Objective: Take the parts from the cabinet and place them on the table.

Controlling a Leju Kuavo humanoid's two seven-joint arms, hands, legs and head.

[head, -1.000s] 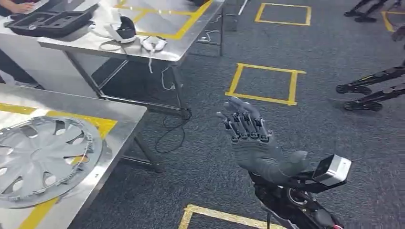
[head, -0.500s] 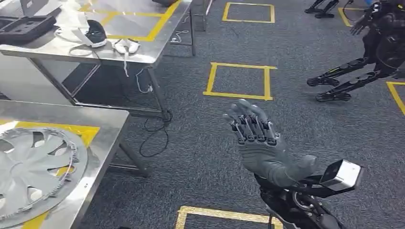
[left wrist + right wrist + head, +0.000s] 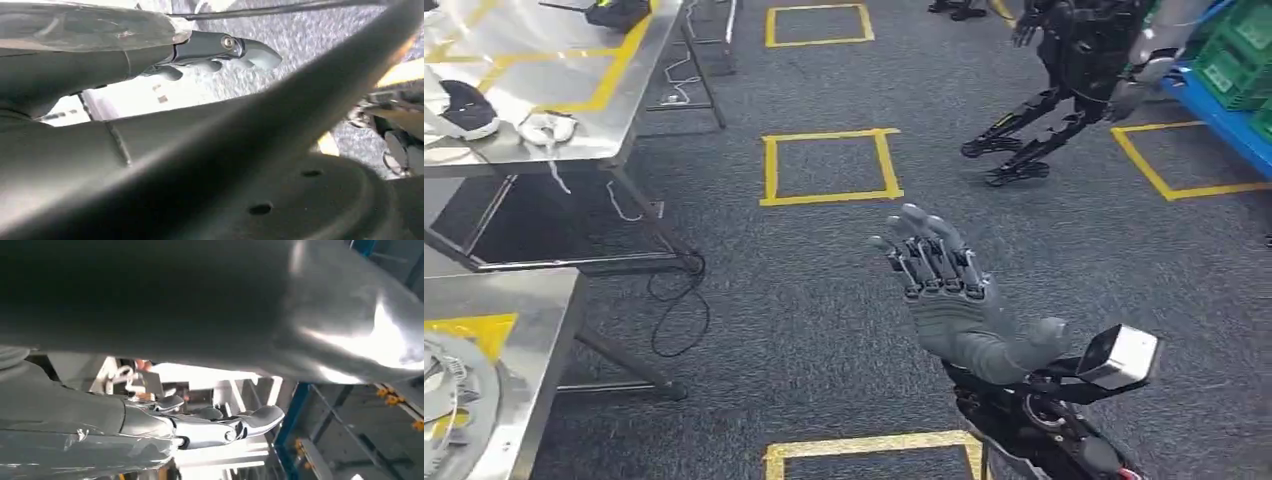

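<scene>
I have the right hand (image 3: 954,300) raised in front of me, palm up, fingers apart and holding nothing. In the left wrist view the left hand (image 3: 220,50) has its fingers out over grey carpet, but a dark curved shape crowds the picture and I cannot tell whether that hand holds anything. A wheel cover (image 3: 449,400) lies on the steel table (image 3: 534,330) at my lower left, so I take one part as already delivered. I cannot make out the cabinet for sure; a blue rack with green crates (image 3: 1239,50) stands at the far right, beside another robot (image 3: 1074,60).

My judgement is that I am turning back to fetch another part. To do it well, I should square up to the shelf before reaching, keep the raised hand clear of that other robot, and step wide of the loose cable (image 3: 674,310) under the table.
</scene>
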